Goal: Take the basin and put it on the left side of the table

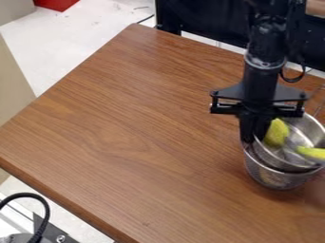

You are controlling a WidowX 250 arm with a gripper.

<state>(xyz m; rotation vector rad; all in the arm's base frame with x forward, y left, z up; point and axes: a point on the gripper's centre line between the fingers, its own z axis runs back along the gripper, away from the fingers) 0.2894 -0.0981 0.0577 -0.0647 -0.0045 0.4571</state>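
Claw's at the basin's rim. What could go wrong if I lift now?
The claw is at one side of the upper metal basin, so it might tip and spill the yellow pieces. It sits nested in a lower metal basin, which could snag or come along.

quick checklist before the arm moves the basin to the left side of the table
1. gripper at the basin's rim: ok
2. grip firm enough to lift: cannot tell
3. basin clear of the metal container under it: not ok, its lower part sits down inside that container's mouth
4. yellow thing near the gripper held within the basin: ok
5. yellow thing at the right fully inside the rim: cannot tell, it runs to the picture's edge
6. basin at the left side of the table: not ok, it is at the picture's right
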